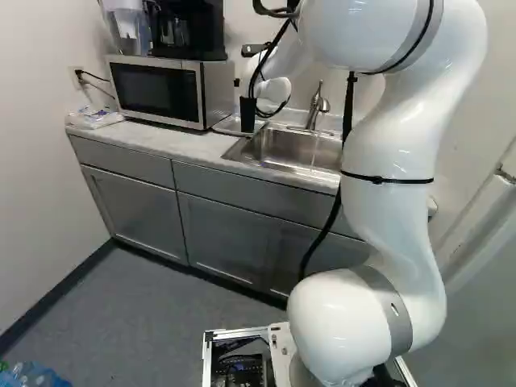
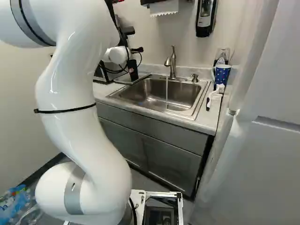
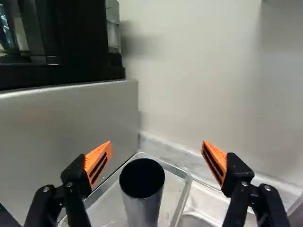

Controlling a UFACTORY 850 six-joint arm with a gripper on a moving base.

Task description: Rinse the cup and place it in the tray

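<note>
Gripper [image 2: 137, 49] of mine released: in the wrist view the two orange-padded fingers of the gripper [image 3: 157, 151] stand wide apart and grasp nothing. Dark cylindrical cup [image 3: 142, 179] upright, mouth upward, in the clear tray [image 3: 180, 206]; it lies between the lines of my fingers, touched by neither, nearer the finger on the microwave's side. The wrist view alone shows the cup's hollow mouth and the spread of my fingers; in both base views my arm's white wrist [image 1: 274, 90] hides most of the gripper, and the cup appears as a small dark upright just below it.

The left base view shows the front of the microwave [image 1: 155, 90], with a coffee maker [image 1: 187, 31] and a water pitcher [image 1: 129, 28] on top; a plastic packet [image 1: 95, 118] rests on the counter [image 1: 173, 143] beside it. The tray lies between the microwave and the sink [image 2: 157, 91].

The right base view shows clearly what the left shows only faintly: a thin stream of water [image 2: 167, 91] falling from the faucet [image 2: 172, 63] into the basin. It alone shows the blue patterned mug [image 2: 221, 74] and white-handled brush [image 2: 215, 93] beyond the sink, the wall-mounted soap dispenser [image 2: 205, 18] and the hanging paper towel [image 2: 164, 8].
</note>
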